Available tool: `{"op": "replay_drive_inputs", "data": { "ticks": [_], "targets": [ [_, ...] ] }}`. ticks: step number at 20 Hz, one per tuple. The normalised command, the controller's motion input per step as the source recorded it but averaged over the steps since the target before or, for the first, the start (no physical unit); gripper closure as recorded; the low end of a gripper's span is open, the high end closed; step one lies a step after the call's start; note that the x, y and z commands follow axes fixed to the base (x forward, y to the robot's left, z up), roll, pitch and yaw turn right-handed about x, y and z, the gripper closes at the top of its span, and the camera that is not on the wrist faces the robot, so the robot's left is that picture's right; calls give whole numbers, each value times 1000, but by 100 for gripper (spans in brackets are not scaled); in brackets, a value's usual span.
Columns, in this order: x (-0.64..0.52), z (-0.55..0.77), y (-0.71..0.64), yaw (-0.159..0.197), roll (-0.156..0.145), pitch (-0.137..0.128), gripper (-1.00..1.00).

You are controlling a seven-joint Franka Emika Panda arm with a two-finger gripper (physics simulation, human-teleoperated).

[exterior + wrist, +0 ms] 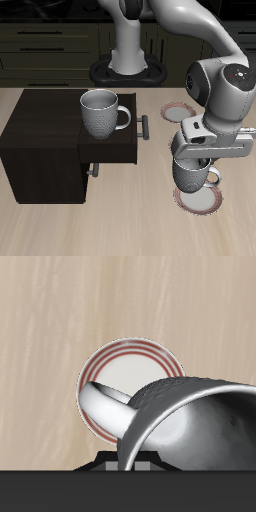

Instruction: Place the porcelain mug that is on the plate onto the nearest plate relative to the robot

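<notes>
My gripper (193,160) is shut on the rim of the small grey-white porcelain mug (191,177) and holds it, slightly lifted, over a striped-rim plate (203,203) near the table's front edge. In the wrist view the mug (190,416) hangs tilted close to the camera, and that plate (120,368) lies below it on the wood. A second plate (176,108) lies farther back, close to the robot's base, partly hidden by the arm. A third plate lies between these two, mostly hidden by the gripper.
A larger grey-white mug (102,112) stands in a dark wooden cabinet's drawer (112,152), which is pulled out towards the arm. The robot's base (128,62) stands at the table's back.
</notes>
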Motion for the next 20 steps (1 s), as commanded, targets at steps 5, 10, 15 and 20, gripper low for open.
{"op": "replay_drive_inputs", "data": {
  "ticks": [5, 10, 15, 20],
  "targets": [
    [-203, 454, -1, -39, 1, -36, 100],
    [-312, 402, 21, -49, 0, -41, 100],
    [-194, 123, -10, 22, -24, -67, 100],
    [-553, 38, 41, -29, 0, -50, 100]
  ]
}}
